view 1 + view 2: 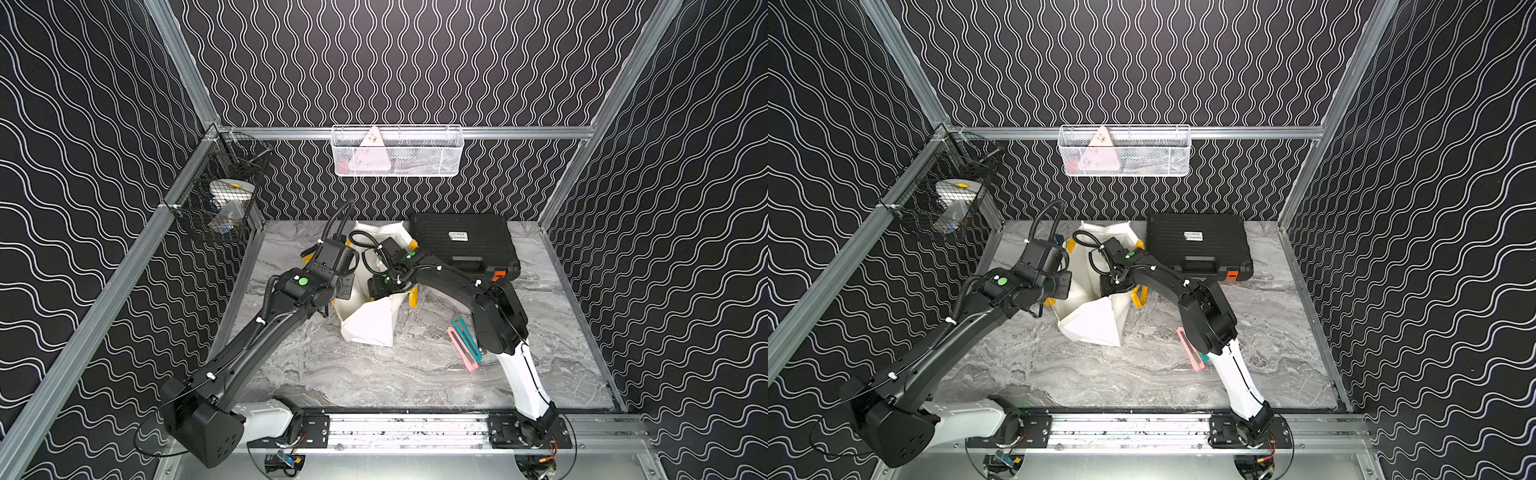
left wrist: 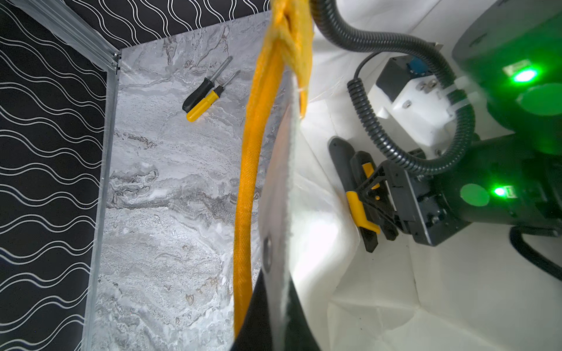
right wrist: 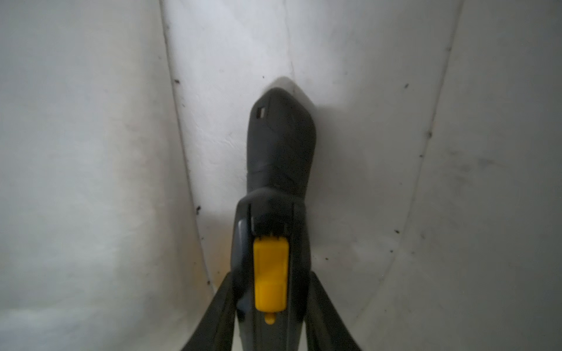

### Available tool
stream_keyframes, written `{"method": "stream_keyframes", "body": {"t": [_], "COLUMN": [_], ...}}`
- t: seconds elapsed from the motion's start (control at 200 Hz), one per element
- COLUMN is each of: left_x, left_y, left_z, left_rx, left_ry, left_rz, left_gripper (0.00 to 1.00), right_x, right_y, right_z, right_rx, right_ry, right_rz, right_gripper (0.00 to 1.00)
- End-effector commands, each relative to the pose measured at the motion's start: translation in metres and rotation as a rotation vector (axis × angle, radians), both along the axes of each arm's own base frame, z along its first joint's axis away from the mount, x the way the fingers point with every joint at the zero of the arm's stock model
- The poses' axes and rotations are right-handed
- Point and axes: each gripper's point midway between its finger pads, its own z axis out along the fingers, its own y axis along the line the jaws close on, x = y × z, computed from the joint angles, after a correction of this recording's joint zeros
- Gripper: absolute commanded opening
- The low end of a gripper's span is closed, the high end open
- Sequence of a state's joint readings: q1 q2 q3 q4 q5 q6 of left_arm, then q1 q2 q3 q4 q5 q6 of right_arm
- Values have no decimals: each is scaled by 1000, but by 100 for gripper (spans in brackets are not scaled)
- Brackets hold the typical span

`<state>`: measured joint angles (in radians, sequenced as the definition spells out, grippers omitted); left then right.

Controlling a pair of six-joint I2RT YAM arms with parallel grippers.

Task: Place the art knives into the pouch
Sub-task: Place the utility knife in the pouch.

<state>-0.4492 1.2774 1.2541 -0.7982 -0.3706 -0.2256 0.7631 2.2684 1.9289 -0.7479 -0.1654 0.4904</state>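
Inside the white pouch (image 2: 349, 273), the right pincer (image 2: 369, 194) grips the black-and-yellow knife (image 3: 281, 142); the left pincer (image 2: 275, 304) pinches the pouch's rim.

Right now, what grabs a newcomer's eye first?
Both arms meet at the white pouch mid-table: the right pincer is inside it, shut on the black-and-yellow art knife. The left pincer clamps the pouch's rim by a yellow handle. A black case lies behind, toward the right.
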Motion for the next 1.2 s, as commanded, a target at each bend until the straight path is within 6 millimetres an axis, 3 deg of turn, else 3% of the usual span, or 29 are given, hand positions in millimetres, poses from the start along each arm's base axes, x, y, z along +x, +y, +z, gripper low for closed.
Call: {"method": "stream_keyframes", "body": {"t": [0.0, 0.31, 0.49, 0.65, 0.82, 1.071, 1.196], "left_x": [7, 12, 11, 11, 13, 19, 17], "left_y": [2, 28, 60, 73, 66, 21, 16], "left_z": [-1, -14, -3, 5, 3, -41, -43], "left_rx": [19, 83, 149, 185, 154, -34, -36], "left_ry": [-26, 11, 6, 1, 1, 98, 99], "left_rz": [2, 79, 170, 211, 181, 50, 41], "left_gripper": [0, 0, 0, 0, 0, 0, 0], "right_x": [-8, -17, -18, -19, -24, -30, -32], "right_y": [-25, -61, -76, -83, -76, -51, -39], "right_z": [-15, -31, -37, -39, -39, -34, -25], "right_rx": [-127, -262, -271, -271, -225, -135, -102], "right_ry": [19, 55, 74, 85, 101, 114, 99], "right_rz": [14, 25, 17, 23, 43, 80, 100], "right_gripper": [21, 21, 21, 21, 20, 21, 27]}}
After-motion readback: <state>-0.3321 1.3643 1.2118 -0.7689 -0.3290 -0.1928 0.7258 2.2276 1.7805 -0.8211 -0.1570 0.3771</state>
